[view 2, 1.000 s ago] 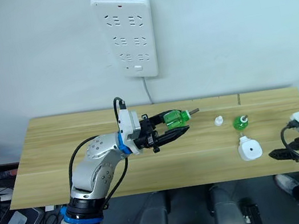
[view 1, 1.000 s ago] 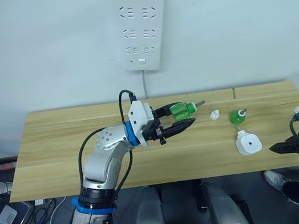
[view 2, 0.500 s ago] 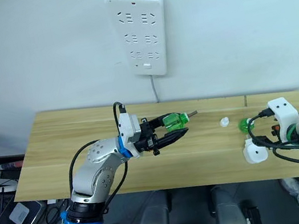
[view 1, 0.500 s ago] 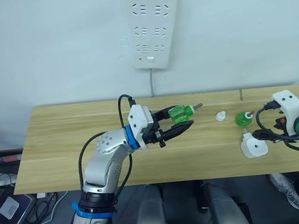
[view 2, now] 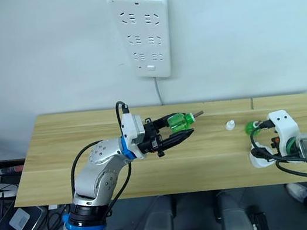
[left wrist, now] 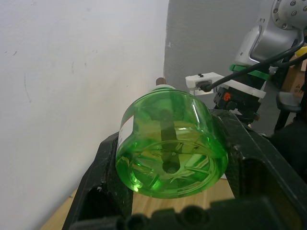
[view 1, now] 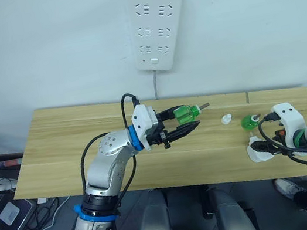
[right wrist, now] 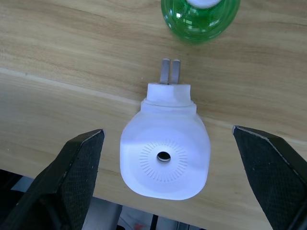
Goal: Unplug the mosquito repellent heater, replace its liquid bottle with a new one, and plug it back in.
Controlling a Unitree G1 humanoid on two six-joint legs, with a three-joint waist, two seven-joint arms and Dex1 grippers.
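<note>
Left end effector (view 1: pixel 184 128) clamped on a green bottle (view 1: pixel 185 114), held level above the surface (view 1: pixel 57 144) with its wick tip pointing away from the wrist toward the other arm; unchanged over the last second. Right end effector (right wrist: pixel 165 163) now spread wide and hanging directly over the heater (right wrist: pixel 165 148), one finger (right wrist: pixel 81 167) to each side and neither touching; a second ago out over the surface's right end, since swung in over the heater. Heater lying flat on the surface near the front edge, round vented face up toward the wrist camera, prongs (right wrist: pixel 169 71) pointing ahead of the fingers at a second green bottle (right wrist: pixel 200 17) standing just beyond. Small white cap (view 1: pixel 221 119) resting on the surface between the two end effectors, nearer the right. Power strip (view 1: pixel 158 22) up on the wall, well beyond both, nothing plugged in. Judged from this: unplugging done, standing bottle probably the spent one already out, held bottle probably the replacement with its cap off. Likely next: drop and close around the heater's sides, lift, then bring it to the held bottle's neck. Risk: smooth rounded shell squirting out of a two-finger pinch.
</note>
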